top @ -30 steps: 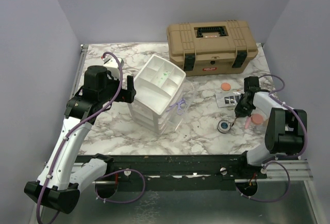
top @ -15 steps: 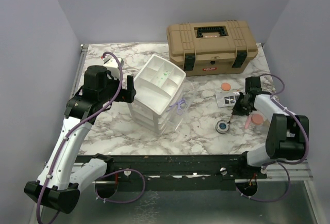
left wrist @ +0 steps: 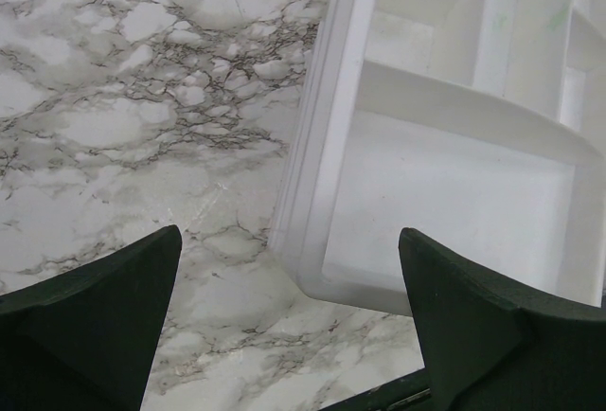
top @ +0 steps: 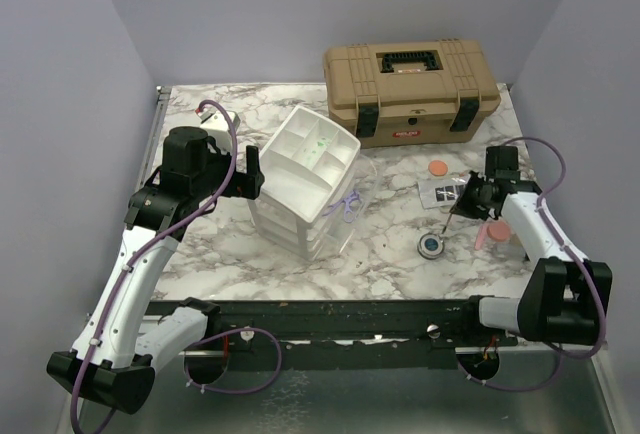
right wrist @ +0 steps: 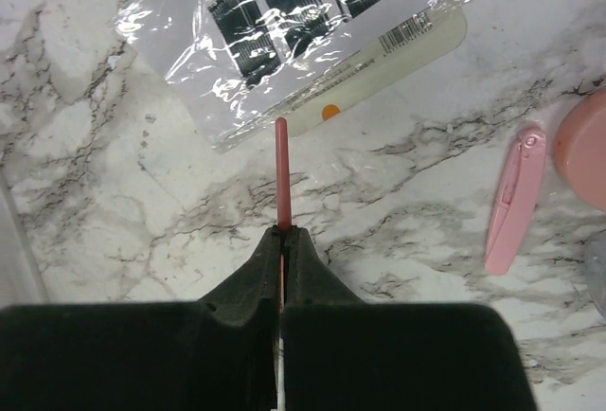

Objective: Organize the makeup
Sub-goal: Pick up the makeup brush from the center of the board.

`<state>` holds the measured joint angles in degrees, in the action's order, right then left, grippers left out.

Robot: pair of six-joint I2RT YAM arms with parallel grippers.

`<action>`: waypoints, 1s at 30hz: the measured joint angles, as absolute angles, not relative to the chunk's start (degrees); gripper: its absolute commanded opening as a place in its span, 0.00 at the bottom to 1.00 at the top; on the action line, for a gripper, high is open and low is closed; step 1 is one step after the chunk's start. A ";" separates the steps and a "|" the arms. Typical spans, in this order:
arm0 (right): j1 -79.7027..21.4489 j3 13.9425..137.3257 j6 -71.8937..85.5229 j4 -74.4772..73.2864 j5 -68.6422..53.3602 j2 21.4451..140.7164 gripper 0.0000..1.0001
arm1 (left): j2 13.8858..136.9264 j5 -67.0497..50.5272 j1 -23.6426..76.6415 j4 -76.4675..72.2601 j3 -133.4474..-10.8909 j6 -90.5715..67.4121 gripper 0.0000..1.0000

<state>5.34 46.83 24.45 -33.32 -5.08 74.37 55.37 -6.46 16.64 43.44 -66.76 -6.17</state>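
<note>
While the right pincer (right wrist: 282, 236) is closed tight, a thin red-pink pencil (right wrist: 281, 179) is gripped between its fingers. In the right wrist view the pencil's long axis is seen running straight away from the pincer. Its free end is pointed at the near edge of a clear packet (right wrist: 312, 13), in which dark strips are wrapped over a cream card. Whether the tip is touching that card cannot be told. The back of the pencil is hidden between the fingers, so its full length is not shown.

A slim pink clip (right wrist: 514, 198) is laid on the marble desk (top: 230, 254) to the right of the pencil, roughly parallel to it. Beside the clip, a salmon disc (right wrist: 582, 146) is cut off by the frame edge.

In the top view, the pencil is seen only as a faint sliver and is hard to make out. All of this is placed at the right side of the desk, with a round blue-centred compact (top: 432, 244) near the packet and closer to the arms' bases. A second salmon disc (top: 436, 168) is seen farther back, in front of a tan toolbox (top: 411, 89).

The left pincer (left wrist: 289, 241) is spread wide with nothing held, above a corner of the white drawer unit (top: 305, 189).
</note>
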 measured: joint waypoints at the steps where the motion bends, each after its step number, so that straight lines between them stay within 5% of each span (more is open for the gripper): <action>1: 5.34 47.05 24.45 -33.65 -5.43 73.82 0.01 | 55.37 -6.48 16.64 43.44 -66.76 -6.20 0.99; 13: 4.38 50.30 25.87 -36.16 -10.09 69.67 0.01 | 55.46 -6.63 16.64 43.46 -67.20 -6.33 0.99; 30: -11.25 59.33 38.68 -34.57 -16.88 63.53 0.01 | 55.61 -6.61 16.64 43.94 -67.85 -6.33 0.99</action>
<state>-11.25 59.33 38.68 -34.57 -16.88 63.53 55.61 -6.61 16.64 43.94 -67.85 -6.33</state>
